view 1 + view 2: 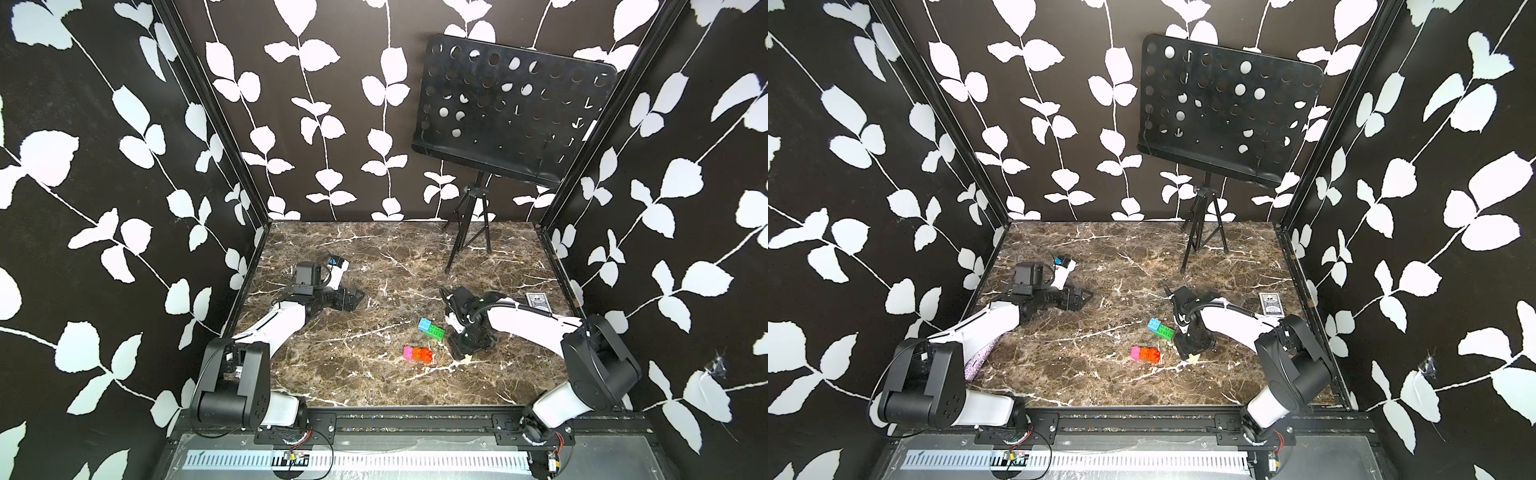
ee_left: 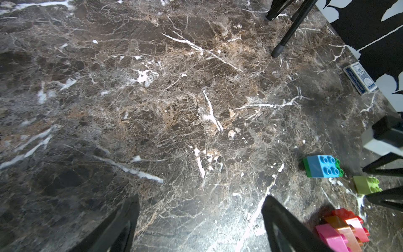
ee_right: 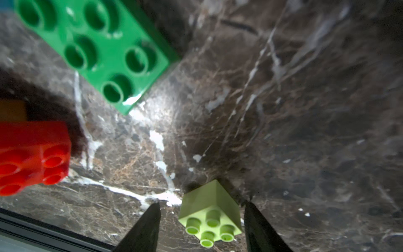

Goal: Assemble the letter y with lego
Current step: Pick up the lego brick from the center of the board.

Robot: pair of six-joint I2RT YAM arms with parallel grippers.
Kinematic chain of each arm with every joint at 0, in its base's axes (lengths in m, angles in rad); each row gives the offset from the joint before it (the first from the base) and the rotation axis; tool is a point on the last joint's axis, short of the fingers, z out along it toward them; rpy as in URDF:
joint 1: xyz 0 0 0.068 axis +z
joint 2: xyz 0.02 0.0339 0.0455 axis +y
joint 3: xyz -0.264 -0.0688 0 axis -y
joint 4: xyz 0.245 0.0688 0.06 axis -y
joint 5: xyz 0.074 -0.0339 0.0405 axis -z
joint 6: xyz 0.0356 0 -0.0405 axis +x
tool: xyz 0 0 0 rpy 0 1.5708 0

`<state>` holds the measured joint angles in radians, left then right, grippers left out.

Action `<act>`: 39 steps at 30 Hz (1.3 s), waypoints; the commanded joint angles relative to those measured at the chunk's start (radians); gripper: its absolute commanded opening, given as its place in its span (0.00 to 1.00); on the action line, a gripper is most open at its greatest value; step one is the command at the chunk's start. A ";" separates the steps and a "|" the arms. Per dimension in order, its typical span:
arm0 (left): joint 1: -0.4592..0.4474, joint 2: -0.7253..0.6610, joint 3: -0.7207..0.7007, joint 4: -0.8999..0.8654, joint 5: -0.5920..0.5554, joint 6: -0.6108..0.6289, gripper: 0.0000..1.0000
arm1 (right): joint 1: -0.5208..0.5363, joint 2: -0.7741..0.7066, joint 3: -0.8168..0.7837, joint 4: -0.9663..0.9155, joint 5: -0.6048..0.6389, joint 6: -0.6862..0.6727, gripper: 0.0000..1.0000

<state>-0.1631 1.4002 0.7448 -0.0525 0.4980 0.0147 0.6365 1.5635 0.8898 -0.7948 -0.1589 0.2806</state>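
Right gripper point(image 3: 201, 204) straddles the cream brick point(image 3: 209, 209), jaws half-open and unclamped, at 4 o'clock from the green brick point(image 1: 435, 331). Blue brick point(image 1: 424, 324) tops green. The pink-and-orange stem point(image 1: 419, 354) lies joined at 7 o'clock. Cream and stem await attaching. Left gripper point(image 2: 200, 197) gapes empty.

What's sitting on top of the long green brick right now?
The blue brick sits on one end of the green brick; the remaining studs are bare. The studs beneath the blue are covered, so the joint can't be checked.
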 commanded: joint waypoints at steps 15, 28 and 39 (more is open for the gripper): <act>-0.001 -0.013 -0.009 0.008 0.008 -0.002 0.90 | 0.055 0.055 0.003 -0.048 0.082 0.049 0.39; -0.008 -0.011 -0.022 0.041 0.095 -0.030 0.89 | 0.055 -0.033 0.183 -0.078 0.205 -0.257 0.27; -0.025 -0.006 -0.033 0.063 0.178 -0.036 0.89 | 0.056 0.188 0.386 -0.163 0.159 -0.627 0.27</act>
<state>-0.1875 1.4002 0.7246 -0.0013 0.6617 -0.0269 0.6914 1.7241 1.2537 -0.8860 0.0261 -0.2352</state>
